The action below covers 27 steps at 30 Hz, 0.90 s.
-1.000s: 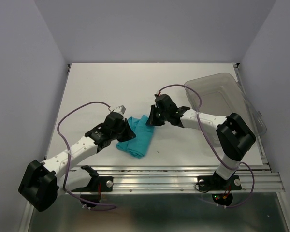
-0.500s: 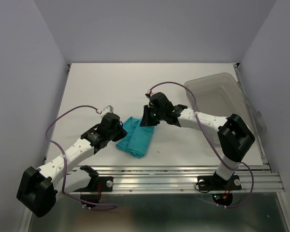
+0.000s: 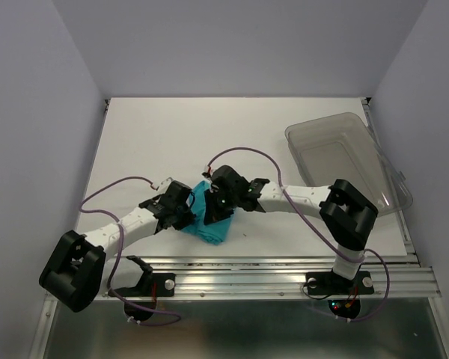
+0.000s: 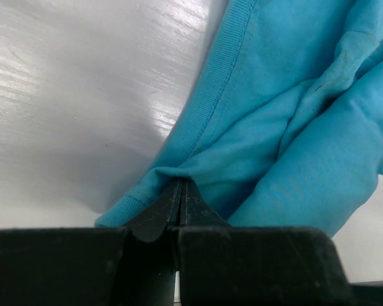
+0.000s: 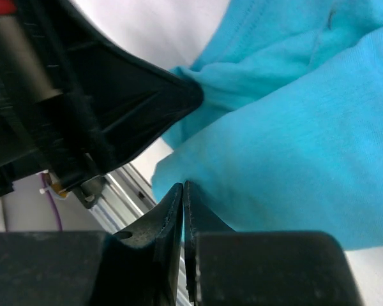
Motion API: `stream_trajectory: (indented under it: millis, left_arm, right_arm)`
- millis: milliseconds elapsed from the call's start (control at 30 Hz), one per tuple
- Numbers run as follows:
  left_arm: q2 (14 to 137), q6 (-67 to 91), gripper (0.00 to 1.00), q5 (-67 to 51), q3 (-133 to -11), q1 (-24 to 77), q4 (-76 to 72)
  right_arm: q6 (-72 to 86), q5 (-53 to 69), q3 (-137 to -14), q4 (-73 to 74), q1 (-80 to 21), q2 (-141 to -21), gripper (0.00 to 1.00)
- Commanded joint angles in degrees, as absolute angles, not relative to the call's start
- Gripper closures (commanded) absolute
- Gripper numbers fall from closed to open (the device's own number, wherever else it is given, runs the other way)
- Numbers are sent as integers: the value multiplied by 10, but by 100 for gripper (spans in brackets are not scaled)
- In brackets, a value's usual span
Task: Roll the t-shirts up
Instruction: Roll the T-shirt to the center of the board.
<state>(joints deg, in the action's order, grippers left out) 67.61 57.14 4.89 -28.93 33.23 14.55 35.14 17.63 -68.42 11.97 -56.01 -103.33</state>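
Since a second ago the right arm has swung inward and the left has moved down, and their heads now crowd together over the teal t-shirt (image 3: 214, 229), covering much of it from above. The t-shirt lies bunched on the white counter (image 3: 172, 134) near its front edge, between the two arms, with its long axis running roughly from far to near and leaning slightly right.

The left tool (image 4: 180, 191) sits at the bundle's left side, jaws pressed together on a pinch of fabric beside the ribbed hem. The right tool (image 5: 183, 191) meets the bundle from the right, jaws also narrowed to a slit at the edge of a fold. It probably nips a thin layer, though the close view leaves that unsure.

Both tools touch the cloth, so neither arm is clearly nearer. The clear bin (image 3: 323, 124) stands well apart at the far right, with nothing visible inside.
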Motion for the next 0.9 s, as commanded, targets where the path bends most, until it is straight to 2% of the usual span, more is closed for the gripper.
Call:
stream_trajectory:
  millis: [0,200,567,867]
  left_arm:
    - [674,586,100,73,-297,323,135]
    - [710,581,100,76,-317,317,135]
    - [826,540,100,54,-363,288,81]
    - [803,491,100,99,-439,258,144]
  right_arm:
    - [350,182,-705,99,-566,-1062,91]
    - [356,181,-692,91,-571,-1102,91]
    - [356,130,-633,116,-571,-1071,92]
    - [354,87,-688,133,-540,-1040,91]
